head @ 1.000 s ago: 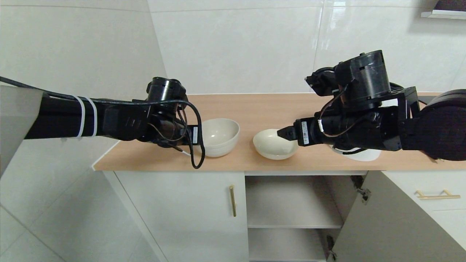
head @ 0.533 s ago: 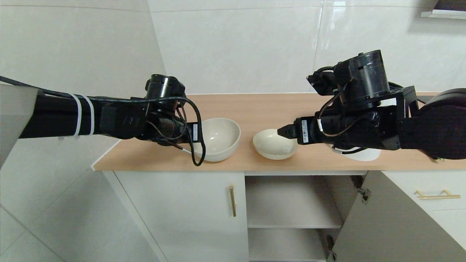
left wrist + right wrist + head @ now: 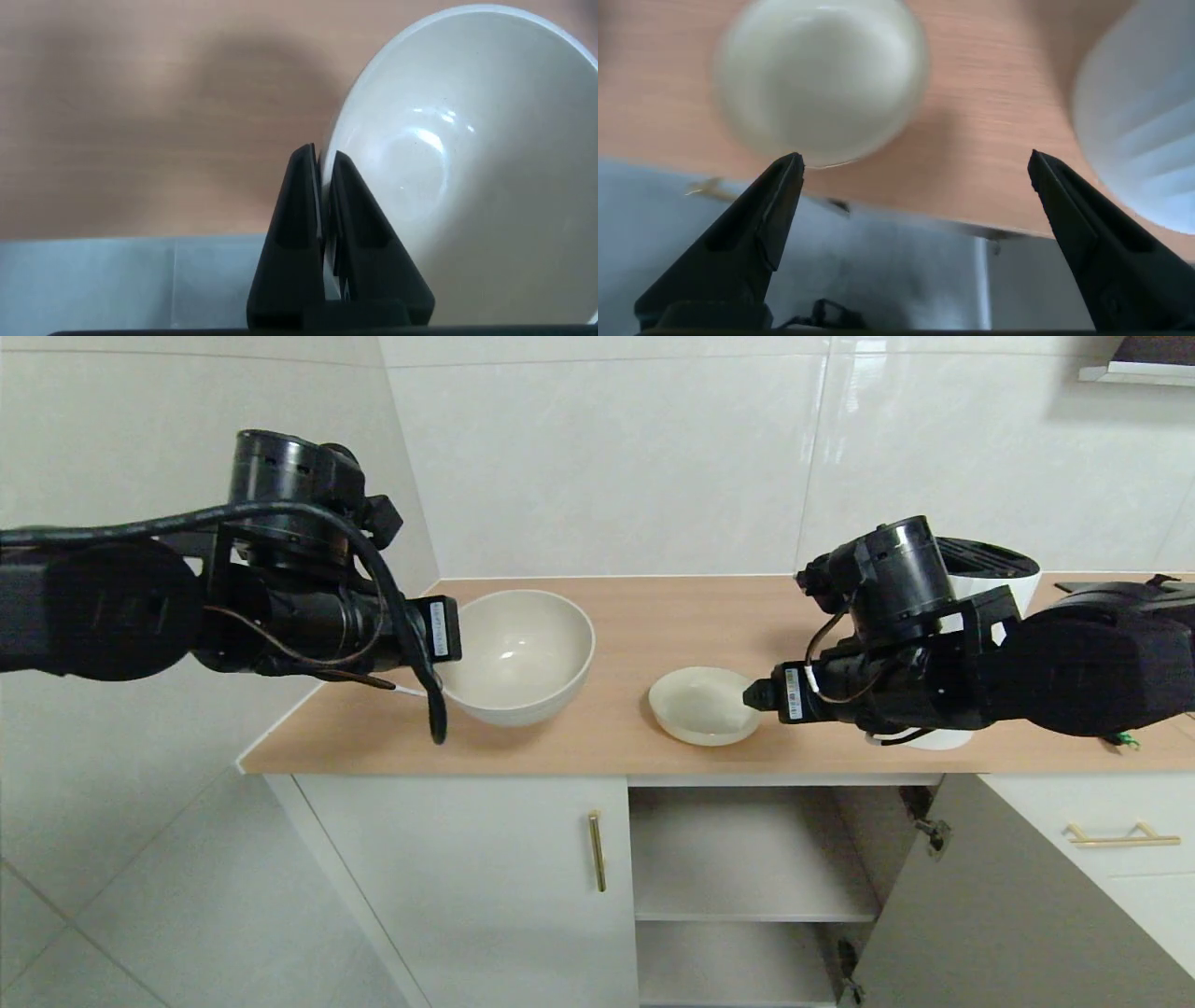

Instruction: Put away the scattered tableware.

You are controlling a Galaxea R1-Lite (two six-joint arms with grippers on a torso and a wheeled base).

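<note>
Beneath the countertop (image 3: 691, 616) holding a small bowl (image 3: 700, 707), a cabinet (image 3: 747, 896) stands open.

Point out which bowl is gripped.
The larger bowl, on the robot's left: the left gripper pinches its rim. The smaller bowl sits free on the counter, by the open right gripper.

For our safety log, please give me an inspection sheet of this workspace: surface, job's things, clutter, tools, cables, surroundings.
Surface: wooden countertop under both arms.
Job's things: large bowl gripped at its rim; small bowl upright on the countertop.
Clutter: white container behind the right arm.
Tools: left tool shut on the large bowl; right tool open, beside the small bowl.
Cables: black cable looping off the left arm.
Surroundings: tiled wall behind; cabinet below with one door open.
</note>
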